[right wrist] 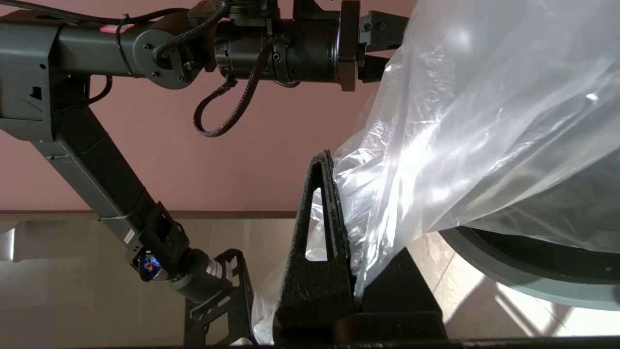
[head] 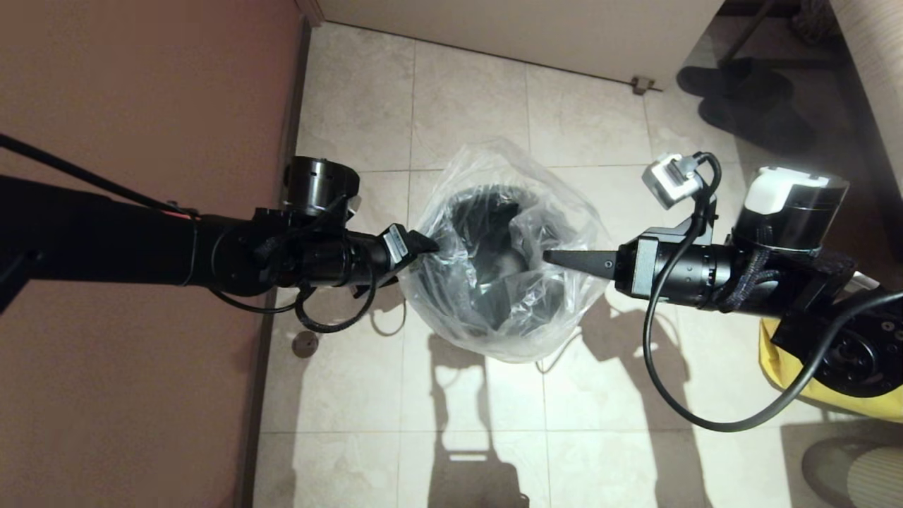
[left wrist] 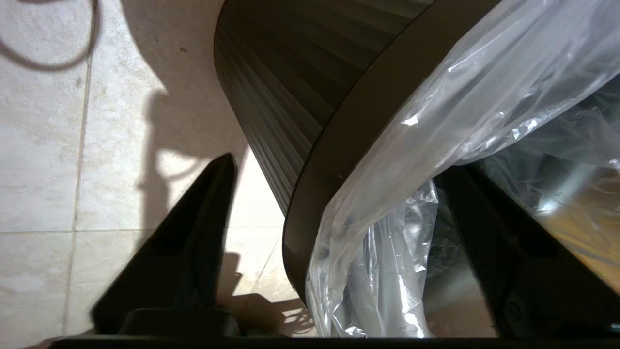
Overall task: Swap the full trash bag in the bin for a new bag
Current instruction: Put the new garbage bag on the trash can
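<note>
Beige floor tiles (head: 465, 106) meet a reddish-brown wall (head: 141, 85) on the robot's left. On the tiles stands the bin (head: 487, 282), dark and round, seen from above. The new bag (head: 504, 233), clear and crinkled, billows over the bin's mouth and sags into it.

From the head view, the left gripper (head: 427, 245) touches the bag's edge on the robot's left side of the bin, and the right gripper (head: 557, 257) touches the bag's opposite edge. Both arms reach in toward each other across the bin.

Only the left wrist view shows how the left jaws stand: wide apart, straddling the bin's rim (left wrist: 339, 145). One finger (left wrist: 189, 252) is outside the ribbed wall, above the tiles; the other is inside the bin with bag film draped over it. The jaws grip nothing.

Only the right wrist view shows the right gripper (right wrist: 353, 271) closed on a fold of the bag, the film pinched between its fingers (right wrist: 317, 242) and rising in a taut sheet from them. Past the jaws, the bin's rim lies below the bag, and the left arm (right wrist: 193, 43) stretches across in front of the wall.

Beside the right arm, in the head view, lies a yellow bag (head: 790, 374); a dark slipper (head: 748, 99) sits farther off.
</note>
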Controlling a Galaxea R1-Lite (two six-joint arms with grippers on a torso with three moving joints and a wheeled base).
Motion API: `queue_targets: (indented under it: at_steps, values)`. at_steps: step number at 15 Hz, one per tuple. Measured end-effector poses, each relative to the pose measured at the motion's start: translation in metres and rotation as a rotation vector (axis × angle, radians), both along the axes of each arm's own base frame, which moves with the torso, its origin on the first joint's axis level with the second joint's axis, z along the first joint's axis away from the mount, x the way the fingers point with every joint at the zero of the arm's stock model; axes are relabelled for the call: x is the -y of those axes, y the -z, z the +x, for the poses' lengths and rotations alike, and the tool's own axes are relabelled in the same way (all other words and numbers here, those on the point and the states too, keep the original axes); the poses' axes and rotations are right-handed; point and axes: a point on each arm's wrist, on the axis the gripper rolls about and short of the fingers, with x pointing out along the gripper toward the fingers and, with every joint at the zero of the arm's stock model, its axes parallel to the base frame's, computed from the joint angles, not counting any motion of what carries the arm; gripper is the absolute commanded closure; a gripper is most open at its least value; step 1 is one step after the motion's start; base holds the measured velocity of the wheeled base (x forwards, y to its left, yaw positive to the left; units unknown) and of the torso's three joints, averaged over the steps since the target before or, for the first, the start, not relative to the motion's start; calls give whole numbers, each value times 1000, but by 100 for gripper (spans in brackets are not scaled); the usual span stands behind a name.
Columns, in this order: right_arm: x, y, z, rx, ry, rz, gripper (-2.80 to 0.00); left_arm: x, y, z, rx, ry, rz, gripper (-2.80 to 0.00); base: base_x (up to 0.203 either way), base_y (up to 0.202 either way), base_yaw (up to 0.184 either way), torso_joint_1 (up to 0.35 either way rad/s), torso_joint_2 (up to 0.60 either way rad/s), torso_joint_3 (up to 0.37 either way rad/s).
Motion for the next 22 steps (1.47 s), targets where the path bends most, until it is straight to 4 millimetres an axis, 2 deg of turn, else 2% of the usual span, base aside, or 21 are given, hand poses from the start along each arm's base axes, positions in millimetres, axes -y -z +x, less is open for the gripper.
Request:
queue_targets:
  at_steps: [16,19,22]
  values:
    - [2,-1,-3,-1,3,0,0,-5,-18,-11,36,-7,-14,0,0,0,0,0,0,0]
    - [10,-3,-4,0,27,1,0,-6,-19,-14,29,-16,-4,0,0,0,0,0,0,0]
    - [25,5,-7,-31,70,-11,0,-7,-17,-16,22,-20,12,0,0,0,0,0,0,0]
